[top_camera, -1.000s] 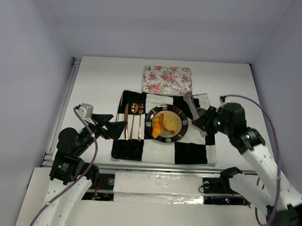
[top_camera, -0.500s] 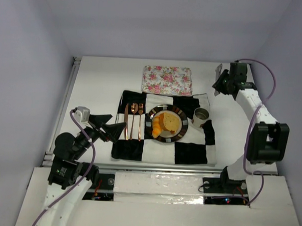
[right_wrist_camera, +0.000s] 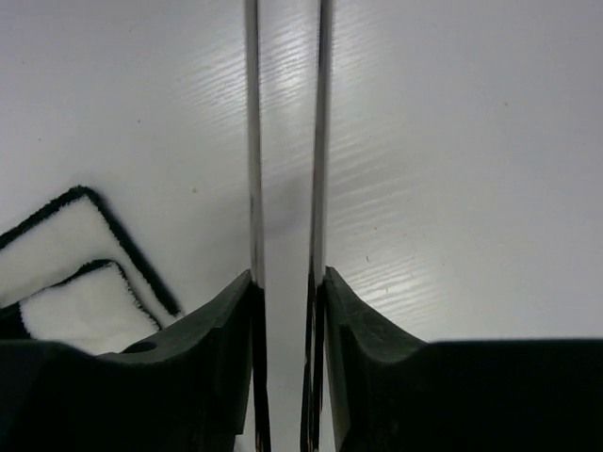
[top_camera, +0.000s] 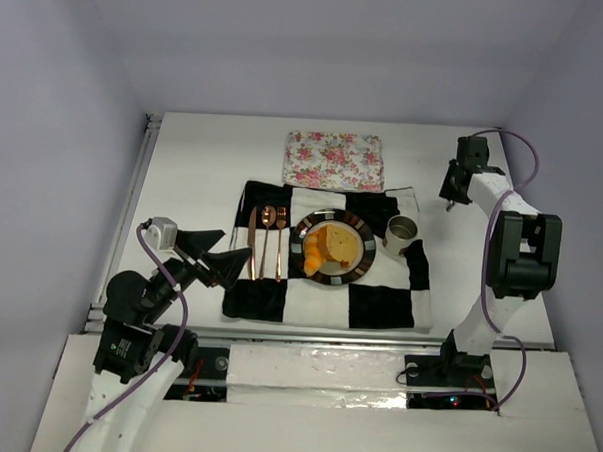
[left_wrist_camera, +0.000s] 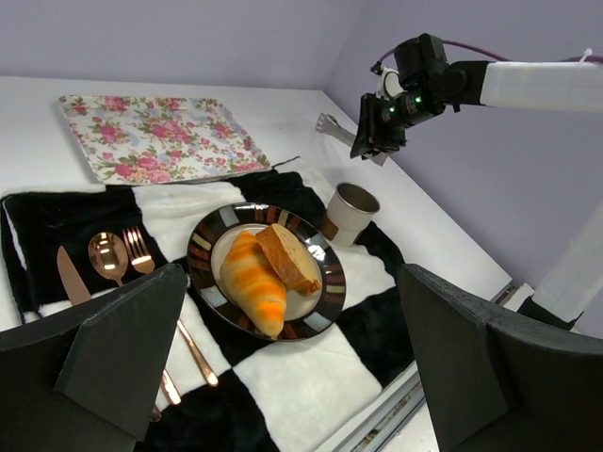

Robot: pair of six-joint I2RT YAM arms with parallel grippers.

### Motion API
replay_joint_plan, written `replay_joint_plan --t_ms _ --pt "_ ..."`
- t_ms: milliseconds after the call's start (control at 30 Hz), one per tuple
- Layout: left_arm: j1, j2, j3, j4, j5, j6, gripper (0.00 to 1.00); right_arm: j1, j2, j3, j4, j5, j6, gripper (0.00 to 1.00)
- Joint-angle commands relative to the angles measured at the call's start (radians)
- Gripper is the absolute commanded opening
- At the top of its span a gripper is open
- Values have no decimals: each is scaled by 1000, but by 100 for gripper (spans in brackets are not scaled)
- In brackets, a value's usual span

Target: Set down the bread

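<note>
The bread lies on a dark-rimmed plate [top_camera: 331, 278] [left_wrist_camera: 203, 250] at the middle of a black-and-white checked mat. It is an orange-golden croissant [top_camera: 311, 251] [left_wrist_camera: 252, 282] with a tan slice [top_camera: 339, 245] [left_wrist_camera: 287, 256] leaning beside it. My left gripper [top_camera: 225, 255] [left_wrist_camera: 301, 367] hovers open at the mat's left edge, well short of the plate, with nothing between its fingers. Over bare table at the far right, my right gripper [top_camera: 451, 193] [right_wrist_camera: 287, 282] is shut on metal tongs [right_wrist_camera: 253, 141] [left_wrist_camera: 330, 123], whose two blades run straight out from the fingers.
A metal cup [top_camera: 401, 233] [left_wrist_camera: 351, 209] stands on the mat just right of the plate. Copper knife, spoon and fork [top_camera: 266, 239] lie left of the plate. A floral cloth [top_camera: 332, 159] lies behind the mat [top_camera: 378, 304]. Walls close in the table's sides and back.
My right arm has swung from beside the cup out to the far right rear of the table, carrying the tongs. The left arm has drawn back slightly.
</note>
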Motion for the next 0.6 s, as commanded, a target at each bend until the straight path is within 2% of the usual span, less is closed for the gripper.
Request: replay_joint_plan --t_ms 0,33,167,300,433,467,567 --pt "-6 0 -3 52 -2 5 97 1 26 4 77 20 -80 39" --pt "-6 0 -3 49 -9 6 97 1 43 6 74 15 -78 41" --pt "-6 3 -2 46 -13 5 96 1 95 1 80 12 -60 61" --pt "-6 9 -2 47 -11 5 96 1 95 3 78 21 -34 70" --pt "-6 10 -2 47 -11 5 96 1 58 33 57 34 -5 83" --pt "-6 10 -2 44 -14 5 96 1 26 44 43 29 6 88" --pt "-6 13 0 39 -22 5 96 1 -87 82 31 -23 86 95"
